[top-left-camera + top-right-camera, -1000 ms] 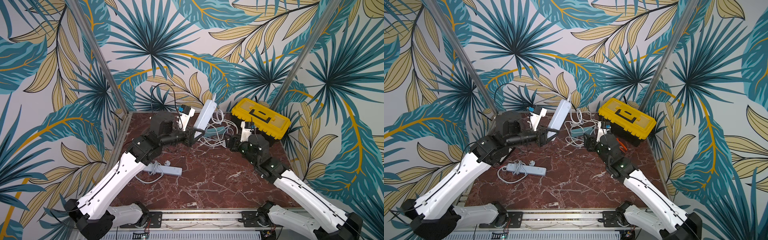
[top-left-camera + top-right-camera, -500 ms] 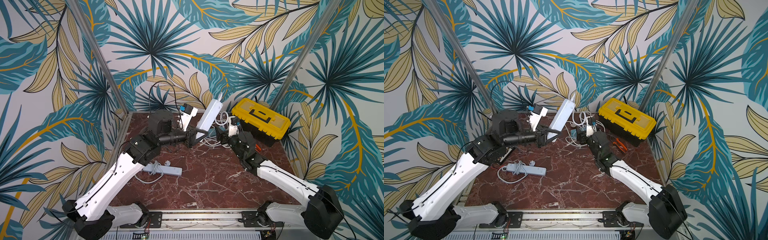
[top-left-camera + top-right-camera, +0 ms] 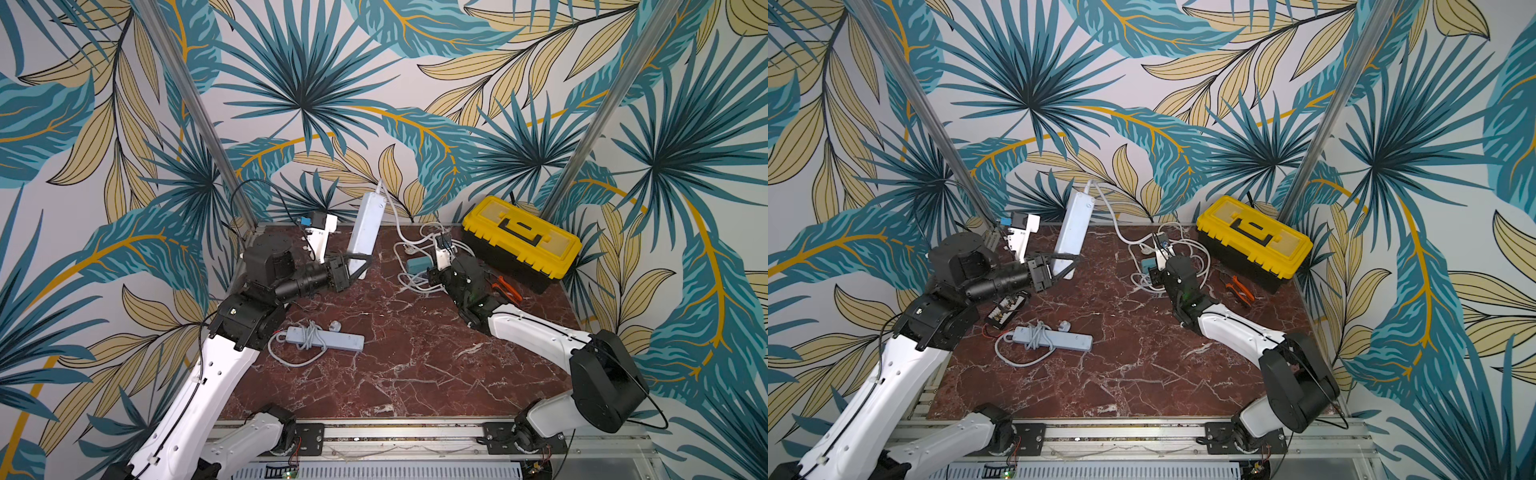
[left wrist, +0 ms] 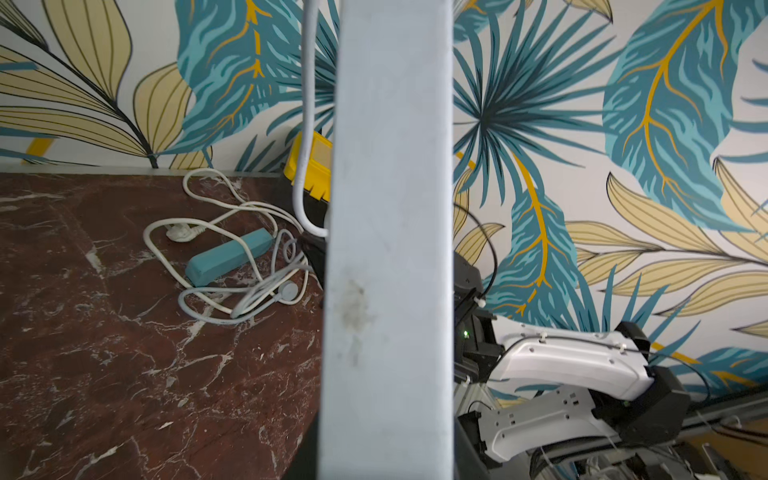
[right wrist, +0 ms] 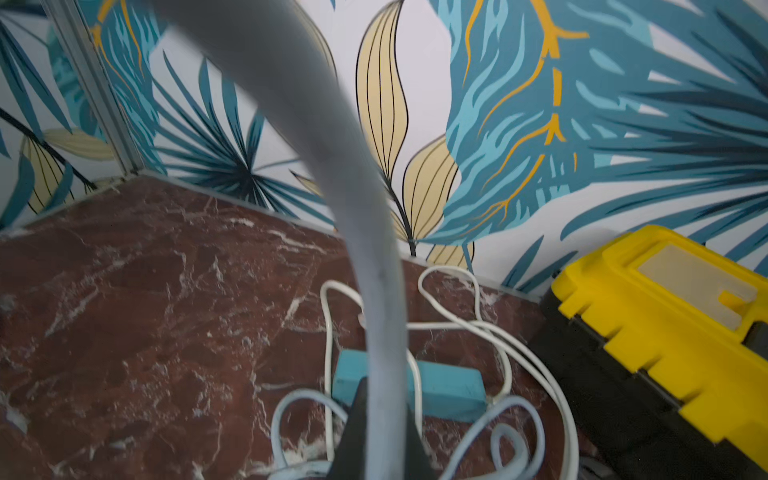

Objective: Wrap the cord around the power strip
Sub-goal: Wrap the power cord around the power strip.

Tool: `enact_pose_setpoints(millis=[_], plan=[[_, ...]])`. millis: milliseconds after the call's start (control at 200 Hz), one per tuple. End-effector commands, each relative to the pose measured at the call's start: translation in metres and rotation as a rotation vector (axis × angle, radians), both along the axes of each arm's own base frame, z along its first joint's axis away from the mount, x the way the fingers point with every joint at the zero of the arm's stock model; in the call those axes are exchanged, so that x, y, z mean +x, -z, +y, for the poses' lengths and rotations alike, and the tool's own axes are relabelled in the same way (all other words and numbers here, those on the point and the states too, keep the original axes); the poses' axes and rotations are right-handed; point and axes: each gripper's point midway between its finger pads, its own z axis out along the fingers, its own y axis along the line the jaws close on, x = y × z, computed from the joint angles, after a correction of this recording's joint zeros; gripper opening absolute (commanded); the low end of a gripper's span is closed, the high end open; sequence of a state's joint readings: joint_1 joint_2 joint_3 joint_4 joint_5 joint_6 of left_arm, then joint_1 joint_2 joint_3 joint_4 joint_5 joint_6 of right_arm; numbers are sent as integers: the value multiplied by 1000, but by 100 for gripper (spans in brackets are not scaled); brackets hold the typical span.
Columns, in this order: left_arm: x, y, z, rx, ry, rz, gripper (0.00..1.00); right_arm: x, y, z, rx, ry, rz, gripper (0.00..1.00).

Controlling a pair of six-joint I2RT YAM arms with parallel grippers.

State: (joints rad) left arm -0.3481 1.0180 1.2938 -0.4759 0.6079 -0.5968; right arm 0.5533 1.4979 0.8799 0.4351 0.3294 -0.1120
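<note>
Step in hand: start of the wrap. Strip is up, cord is gripped, no turns on it yet.

Left gripper (image 3: 358, 262) is clamped on the lower end of the white power strip (image 3: 366, 226), holding it clear of the table (image 3: 415, 374), steeply tilted with the top end leaning toward the back wall. Left wrist view shows only the strip's plain back, and no cord crosses it.

The cord (image 4: 306, 104) exits the top end and hangs down in a slack arc to the loose pile near the back of the table. That pile is tangled around a small teal strip (image 3: 417, 263).

Right gripper (image 5: 384, 440) is well above the pile with its jaws closed on the cord. The right wrist view shows the cord running up out of the pinch toward the raised strip.

Next move, my read: right arm lifts the cord free of the pile and carries it across the strip body for the first turn, while the left holds steady or rotates the strip. It needs light tension. Snag risk is the teal strip's own lead dragging along.

Not involved: a second grey strip (image 3: 332, 338) lying at front left, and the yellow toolbox (image 3: 519, 232) at far right.
</note>
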Motion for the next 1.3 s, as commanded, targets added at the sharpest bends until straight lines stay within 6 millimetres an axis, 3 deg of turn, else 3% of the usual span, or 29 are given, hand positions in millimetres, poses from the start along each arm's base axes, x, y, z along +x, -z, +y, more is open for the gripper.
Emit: enact_pose_setpoints(millis=[0, 235, 335, 395, 556, 641, 766, 911, 961, 1096, 1292], plan=[[8, -41, 8, -59, -17, -177, 0, -25, 42, -21, -173, 39, 135, 0], [58, 14, 12, 169, -84, -221, 0, -81, 39, 7, -636, -179, 122, 0], [74, 45, 8, 272, -71, -235, 0, -100, 25, 14, -769, -273, 106, 0], [79, 65, 5, 344, -59, -250, 0, -119, 11, 28, -831, -362, 63, 0], [78, 118, -22, 549, 59, -337, 0, -155, -26, 40, -951, -571, -10, 0], [66, 139, -40, 585, 173, -369, 0, -164, -44, 43, -995, -643, -32, 0], [46, 168, -52, 639, 303, -383, 0, -154, -74, 32, -1095, -600, -48, 0], [17, 181, -58, 616, 434, -396, 0, -135, -107, 26, -1037, -591, -63, 0], [7, 183, -61, 608, 476, -394, 0, -118, -113, 14, -1027, -566, -34, 0], [-21, 172, -75, 504, 594, -412, 0, -89, -111, 17, -928, -653, 68, 0], [-47, 130, -90, 353, 707, -477, 0, -51, -91, 36, -624, -837, 227, 8]])
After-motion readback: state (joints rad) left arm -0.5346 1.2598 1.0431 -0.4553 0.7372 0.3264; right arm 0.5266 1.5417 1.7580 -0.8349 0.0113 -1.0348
